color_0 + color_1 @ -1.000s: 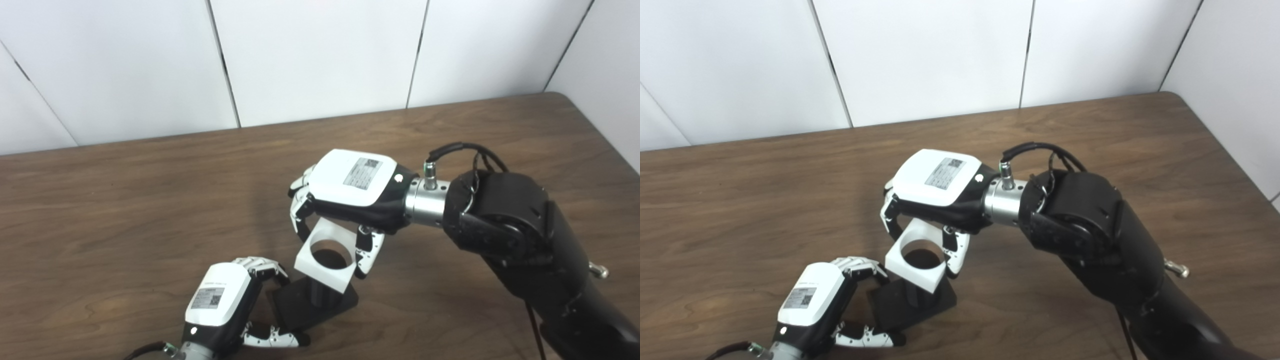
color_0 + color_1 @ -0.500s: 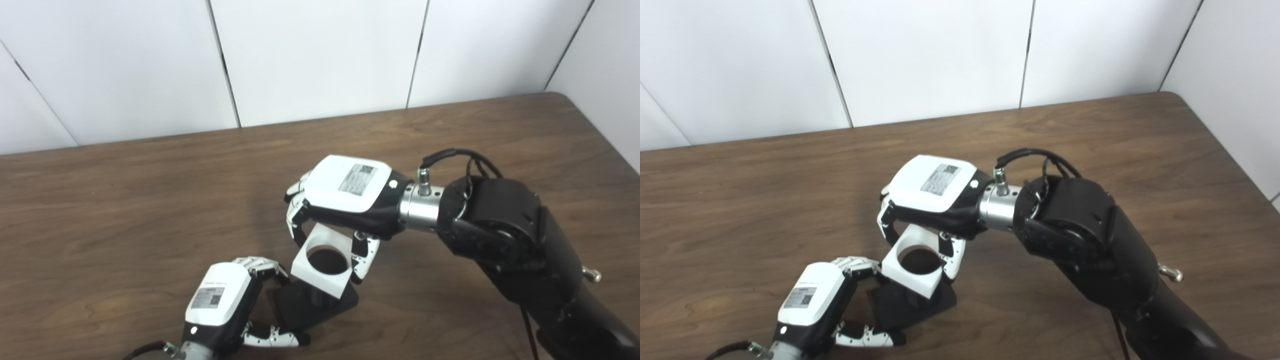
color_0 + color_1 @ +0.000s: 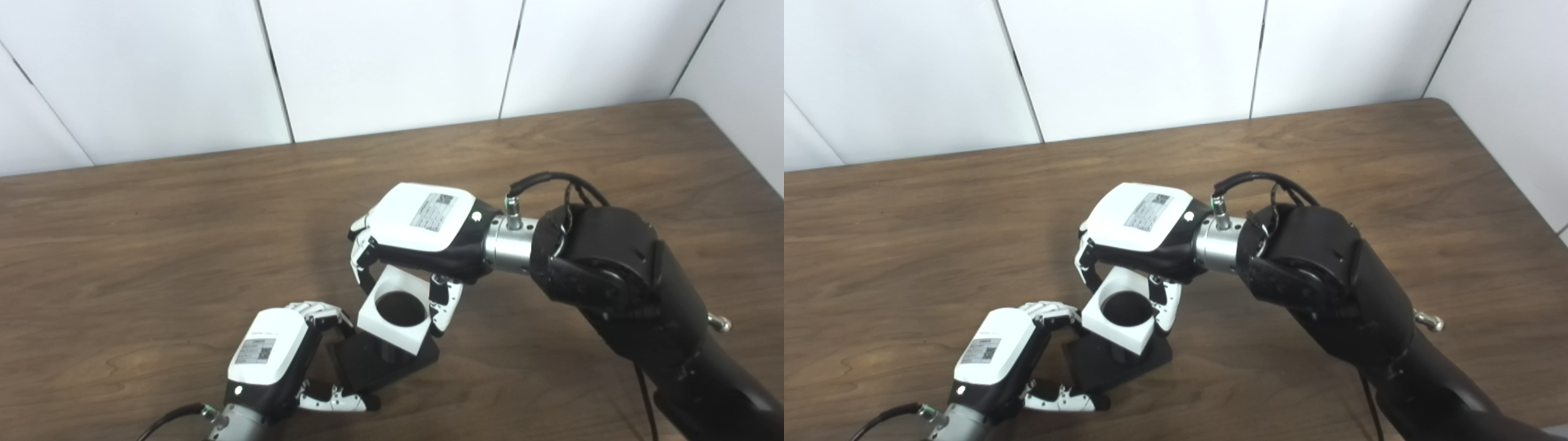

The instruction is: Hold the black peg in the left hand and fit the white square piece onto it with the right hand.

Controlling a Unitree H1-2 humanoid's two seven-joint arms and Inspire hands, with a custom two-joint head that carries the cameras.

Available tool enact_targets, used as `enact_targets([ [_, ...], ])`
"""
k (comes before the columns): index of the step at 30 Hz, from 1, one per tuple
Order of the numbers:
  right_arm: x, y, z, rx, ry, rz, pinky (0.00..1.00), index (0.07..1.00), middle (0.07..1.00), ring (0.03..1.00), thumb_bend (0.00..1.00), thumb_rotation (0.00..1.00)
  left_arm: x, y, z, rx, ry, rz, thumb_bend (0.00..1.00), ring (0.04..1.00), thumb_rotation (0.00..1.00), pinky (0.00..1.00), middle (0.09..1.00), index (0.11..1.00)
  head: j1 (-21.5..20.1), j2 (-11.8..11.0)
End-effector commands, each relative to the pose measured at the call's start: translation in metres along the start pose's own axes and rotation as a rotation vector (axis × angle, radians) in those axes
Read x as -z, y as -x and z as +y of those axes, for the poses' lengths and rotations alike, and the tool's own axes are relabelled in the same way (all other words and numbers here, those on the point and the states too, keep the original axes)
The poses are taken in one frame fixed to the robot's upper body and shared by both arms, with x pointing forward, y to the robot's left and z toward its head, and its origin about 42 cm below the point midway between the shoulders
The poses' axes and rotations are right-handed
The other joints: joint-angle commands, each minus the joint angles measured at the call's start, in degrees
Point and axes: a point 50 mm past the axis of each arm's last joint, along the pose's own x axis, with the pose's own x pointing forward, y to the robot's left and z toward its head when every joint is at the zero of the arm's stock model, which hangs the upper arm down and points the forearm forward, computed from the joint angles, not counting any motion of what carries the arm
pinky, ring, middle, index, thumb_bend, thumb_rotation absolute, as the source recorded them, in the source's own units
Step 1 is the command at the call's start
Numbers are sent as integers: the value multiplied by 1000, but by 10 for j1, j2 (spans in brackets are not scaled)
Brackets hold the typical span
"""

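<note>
Left eye view: my right hand (image 3: 422, 236) is clamped on the white square piece (image 3: 395, 316), fingers on its far-left edge and thumb on the right edge, holding it tilted just over the black peg (image 3: 387, 354); the peg's top fills the round hole as dark, though I can't tell if it's actually entered yet; my left hand (image 3: 275, 358) is closed around the near-left corner of the peg's flat black base, pinning it to the wooden surface (image 3: 153, 245).

Right eye view: same story from a bit over; the right hand (image 3: 1142, 229) grips the white piece (image 3: 1119, 318) by opposite sides, the left hand (image 3: 998, 361) pinches the base of the peg (image 3: 1118, 358); the piece sits skewed to the base.

Handling guess: both look like rigid, light printed plastic, probably slick; so edge-pinching is right, but a tilted hole will likely bind on the post; I'd level it before pushing down.
</note>
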Motion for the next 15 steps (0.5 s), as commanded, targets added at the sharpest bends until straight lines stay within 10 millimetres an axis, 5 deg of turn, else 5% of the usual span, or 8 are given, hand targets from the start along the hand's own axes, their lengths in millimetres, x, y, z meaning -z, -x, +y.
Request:
enact_targets([
  [1,-1,1,-13,46,44,-8,830,482,734,862,525,133,5,3,-6,62,-4,47,504,767,55,773,718,491,0,1],
  [15,-1,-2,-13,57,52,-33,802,482,723,849,525,133,5,2,-5,63,-3,47,503,766,55,774,720,492,-1,4],
])
